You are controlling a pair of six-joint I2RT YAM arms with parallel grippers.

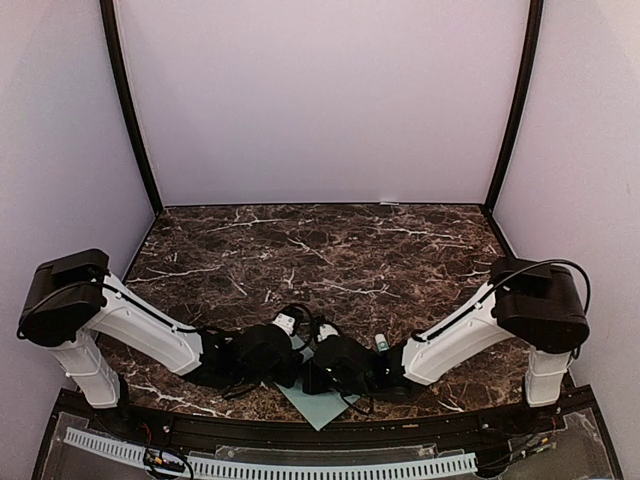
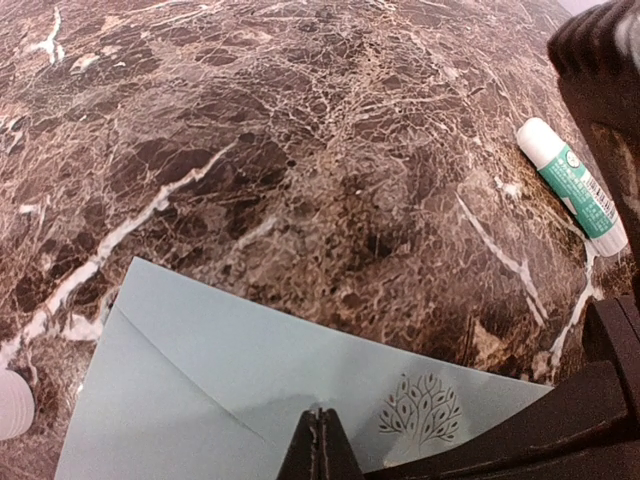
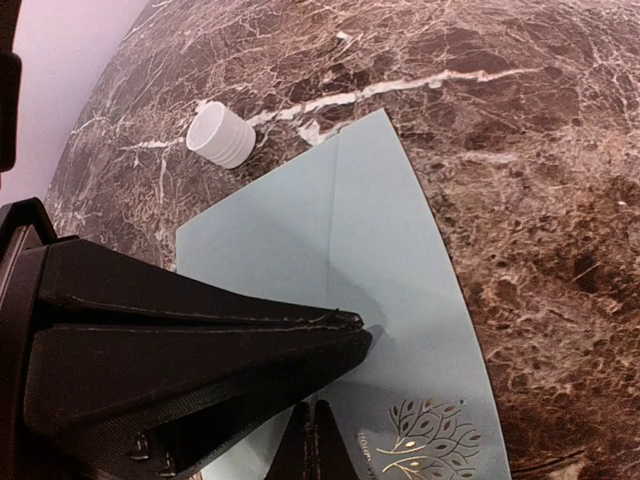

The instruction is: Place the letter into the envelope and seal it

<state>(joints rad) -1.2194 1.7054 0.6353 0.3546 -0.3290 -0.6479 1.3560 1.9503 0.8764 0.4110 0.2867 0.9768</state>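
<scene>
The pale teal envelope (image 1: pixel 318 407) lies flat at the table's near edge, its flap side up, with a leaf-tree emblem near one corner (image 3: pixel 432 440). It also shows in the left wrist view (image 2: pixel 230 380) and the right wrist view (image 3: pixel 350 220). My left gripper (image 2: pixel 320 432) is shut, tips down on the envelope near the flap crease. In the right wrist view the left gripper (image 3: pixel 355 326) reaches in from the left. My right gripper (image 3: pixel 318 430) is shut and rests on the envelope beside it. Both meet in the top view (image 1: pixel 303 372). No letter sheet shows.
A green and white glue stick (image 2: pixel 572 185) lies uncapped on the marble to the right of the envelope, also in the top view (image 1: pixel 381 343). Its white ribbed cap (image 3: pixel 222 136) lies off the envelope's far corner. The dark marble table (image 1: pixel 330 250) stretches beyond.
</scene>
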